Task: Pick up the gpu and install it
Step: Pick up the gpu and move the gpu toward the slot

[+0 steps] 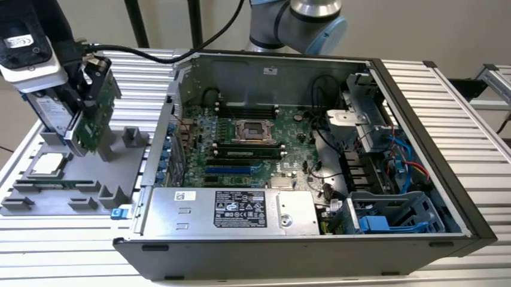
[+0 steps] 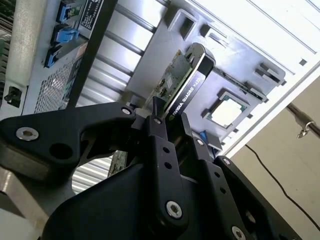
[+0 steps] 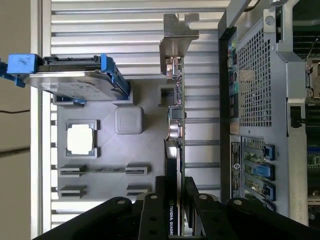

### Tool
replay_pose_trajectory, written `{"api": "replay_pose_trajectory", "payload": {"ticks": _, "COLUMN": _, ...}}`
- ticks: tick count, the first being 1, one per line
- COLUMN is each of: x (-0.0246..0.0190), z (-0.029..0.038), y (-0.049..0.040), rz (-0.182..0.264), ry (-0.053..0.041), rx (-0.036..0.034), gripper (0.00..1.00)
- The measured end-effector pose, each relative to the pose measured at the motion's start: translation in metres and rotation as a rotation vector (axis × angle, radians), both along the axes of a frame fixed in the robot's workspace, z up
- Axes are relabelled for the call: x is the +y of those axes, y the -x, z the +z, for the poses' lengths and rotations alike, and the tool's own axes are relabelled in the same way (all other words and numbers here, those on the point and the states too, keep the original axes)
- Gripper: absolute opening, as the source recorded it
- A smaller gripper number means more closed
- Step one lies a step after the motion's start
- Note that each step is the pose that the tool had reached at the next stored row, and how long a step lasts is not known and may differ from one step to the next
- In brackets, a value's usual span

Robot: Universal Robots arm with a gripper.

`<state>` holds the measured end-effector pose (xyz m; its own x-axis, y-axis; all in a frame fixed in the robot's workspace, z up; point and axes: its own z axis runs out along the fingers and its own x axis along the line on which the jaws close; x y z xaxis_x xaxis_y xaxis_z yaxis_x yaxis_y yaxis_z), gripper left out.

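Green board and black shroud: I am clenching the gpu [image 3: 175, 125] in my end effector [image 3: 175, 187], card standing edge-up just outside the computer case [image 1: 319, 257]. Judging: lifting straight and untilted is mattering, bracket [image 3: 177, 35] clear of the case wall.

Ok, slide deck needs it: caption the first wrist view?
Gripper shut on the gpu, at the gray tray beside the case.
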<state>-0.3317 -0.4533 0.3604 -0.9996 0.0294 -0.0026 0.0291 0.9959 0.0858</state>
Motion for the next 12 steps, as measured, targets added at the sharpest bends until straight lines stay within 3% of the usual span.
{"api": "replay_pose_trajectory", "payload": {"ticks": 12, "x": 0.0000, "z": 0.0132, "y": 0.0000, "rz": 0.000, "ry": -0.0043, "rx": 0.0000, "gripper": 0.00}}
